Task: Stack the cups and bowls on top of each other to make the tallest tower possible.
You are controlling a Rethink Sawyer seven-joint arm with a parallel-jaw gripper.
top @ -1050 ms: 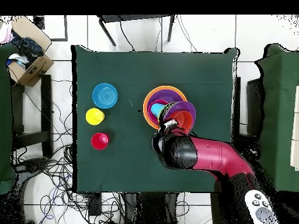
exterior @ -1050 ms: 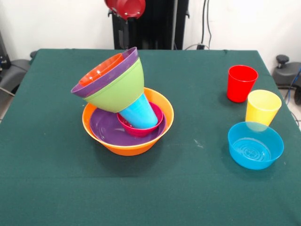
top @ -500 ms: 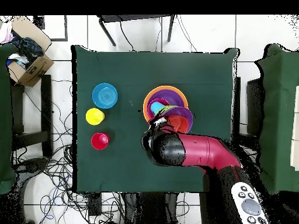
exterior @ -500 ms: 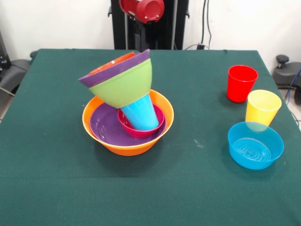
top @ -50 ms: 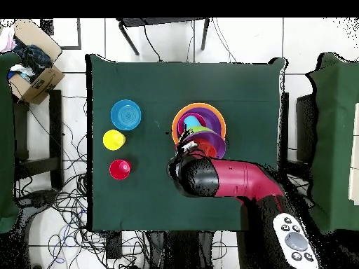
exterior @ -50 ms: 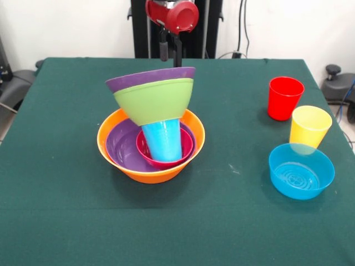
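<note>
Three bowls sat atop the blue cup [exterior @ -50 ms: 162,139] in the tower [exterior @ -50 ms: 151,128]; whether the gripper [exterior @ -50 ms: 171,51] behind it was open or clenched, I couldn't tell.

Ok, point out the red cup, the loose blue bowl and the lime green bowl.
red cup [exterior @ -50 ms: 285,100], front view, outer wall.
blue bowl [exterior @ -50 ms: 301,176], front view, inside bottom.
lime green bowl [exterior @ -50 ms: 154,102], front view, outer wall.
</note>
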